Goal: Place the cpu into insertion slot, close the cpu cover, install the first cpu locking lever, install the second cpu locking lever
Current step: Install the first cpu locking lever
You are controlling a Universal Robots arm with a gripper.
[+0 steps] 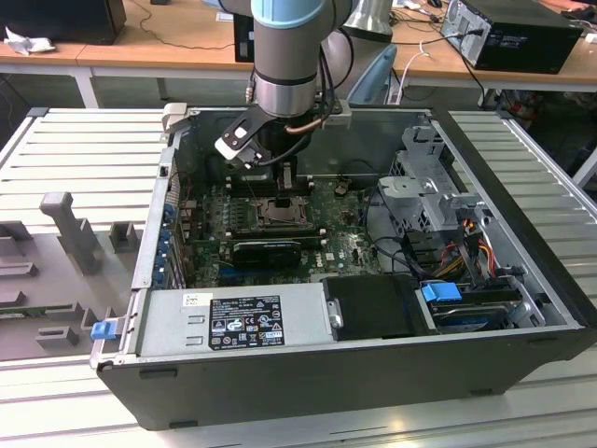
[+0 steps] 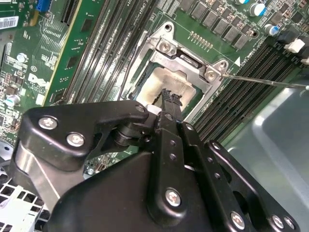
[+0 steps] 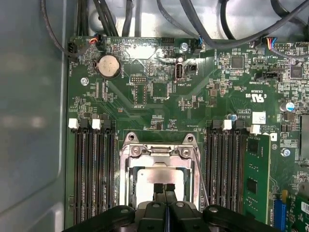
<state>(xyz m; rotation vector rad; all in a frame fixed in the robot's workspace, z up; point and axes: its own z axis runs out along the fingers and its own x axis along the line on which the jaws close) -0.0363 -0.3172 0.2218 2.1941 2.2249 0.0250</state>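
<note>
My gripper (image 1: 284, 185) hangs inside the open computer case, straight above the insertion slot (image 1: 280, 211). In both wrist views the cpu (image 3: 149, 178) (image 2: 153, 86) shows as a pale silver face lying in the slot. The cpu cover (image 3: 159, 153) (image 2: 186, 59), a silver frame, lies down around it. The black fingertips (image 3: 159, 187) are pressed together, and the gripper (image 3: 164, 186) (image 2: 167, 94) is shut with nothing between them, just over the cpu's face. A thin wire locking lever (image 3: 200, 181) (image 2: 260, 81) runs along one side of the slot and sticks out past it.
Long black memory slots (image 3: 94, 169) (image 3: 224, 164) flank the socket. A green card (image 3: 253, 179) stands beside them. Cables (image 3: 203, 19) cross the board's far edge near a coin battery (image 3: 108, 65). A black block (image 1: 267, 252), a power supply (image 1: 233, 322) and a drive cage (image 1: 438, 201) crowd the case.
</note>
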